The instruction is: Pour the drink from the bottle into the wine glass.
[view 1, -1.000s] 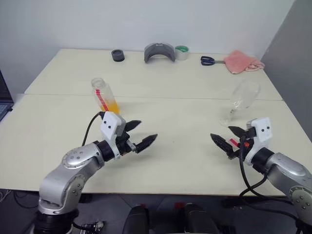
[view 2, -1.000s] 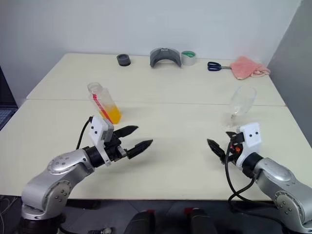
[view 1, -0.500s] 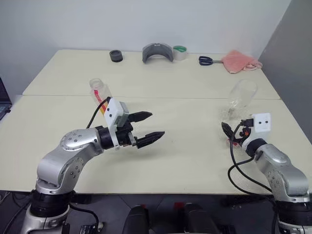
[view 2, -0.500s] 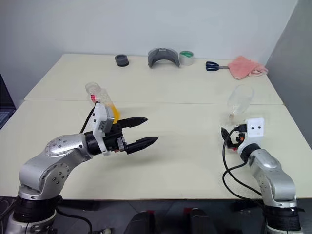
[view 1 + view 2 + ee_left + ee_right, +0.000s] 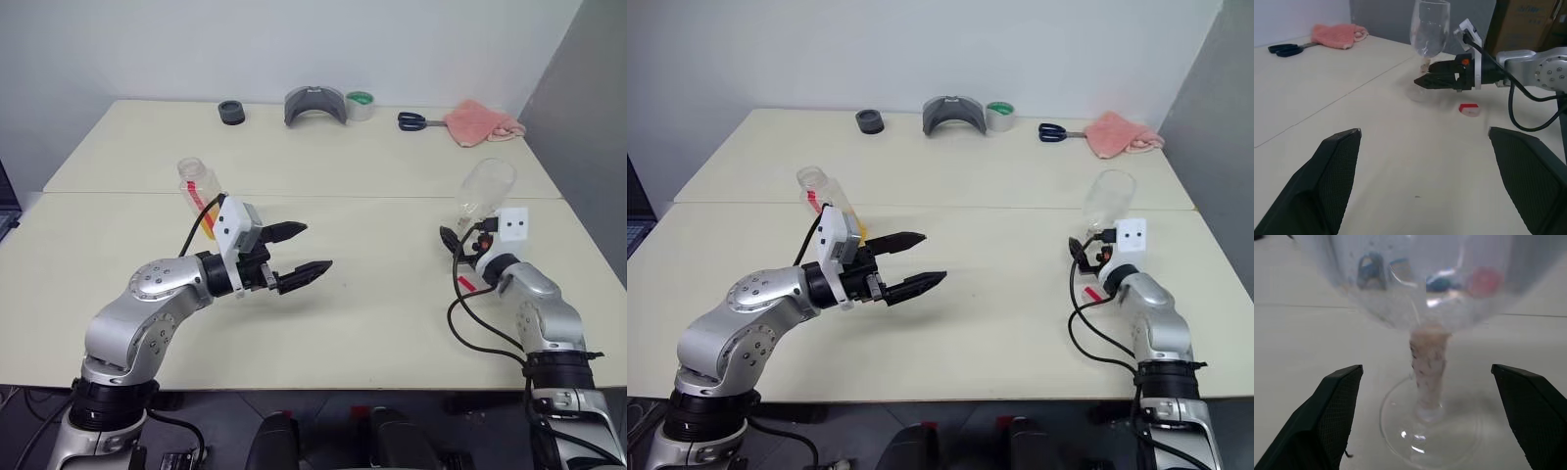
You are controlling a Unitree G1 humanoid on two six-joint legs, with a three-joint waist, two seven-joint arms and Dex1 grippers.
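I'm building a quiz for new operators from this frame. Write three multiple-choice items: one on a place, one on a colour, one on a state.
1. Where does the right gripper stand?
A. Just in front of the wine glass, level with its stem
B. Over the scissors
C. Beside the bottle

2. What colour is the cloth at the table's far edge?
A. Green
B. Pink
C. Black

3. In what state is the bottle?
A. Lying on its side
B. Held in the left gripper
C. Standing on the table, with no cap on it

Answers:
1 A: the right wrist view shows the stem between its open fingers.
2 B: the crumpled cloth near the scissors is pink.
3 C: its open mouth shows, it stands behind the left arm, and a red cap lies by the glass.
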